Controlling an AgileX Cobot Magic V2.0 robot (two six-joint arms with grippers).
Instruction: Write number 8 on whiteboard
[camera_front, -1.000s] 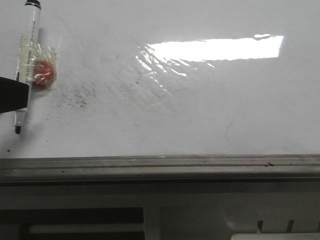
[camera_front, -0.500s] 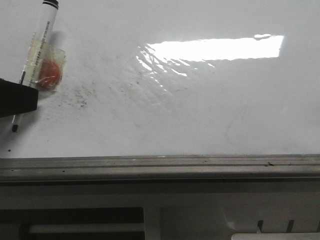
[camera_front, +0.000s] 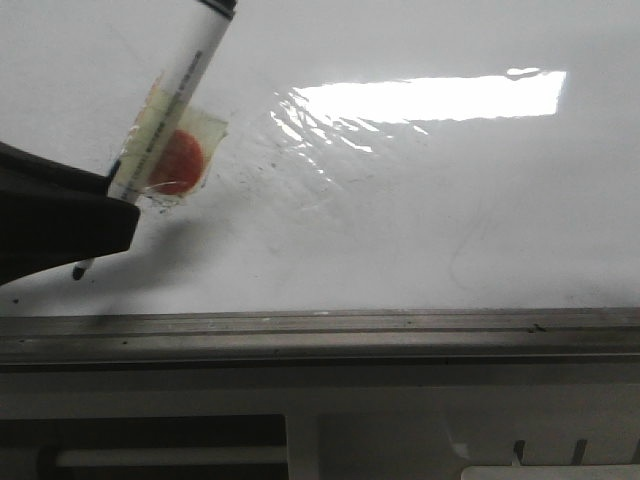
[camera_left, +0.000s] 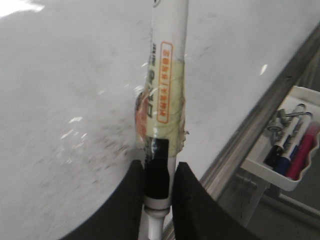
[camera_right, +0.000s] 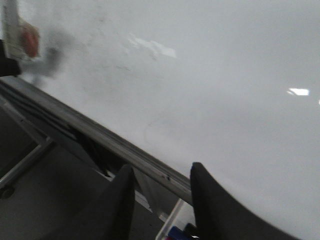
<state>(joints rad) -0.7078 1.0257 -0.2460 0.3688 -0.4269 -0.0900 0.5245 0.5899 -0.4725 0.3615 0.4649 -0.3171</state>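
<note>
White marker tray (camera_left: 287, 165) (w/ pens)

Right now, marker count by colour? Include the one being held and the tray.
White-barrelled marker in the left gripper: 1
Black marker in tray: 1
Blue marker in tray: 1
Red marker in tray: 1
Total: 4

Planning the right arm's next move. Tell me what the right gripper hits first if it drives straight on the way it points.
Probably the glossy white whiteboard, just past its grey metal edge rail; the empty right gripper has nothing else ahead.
</note>
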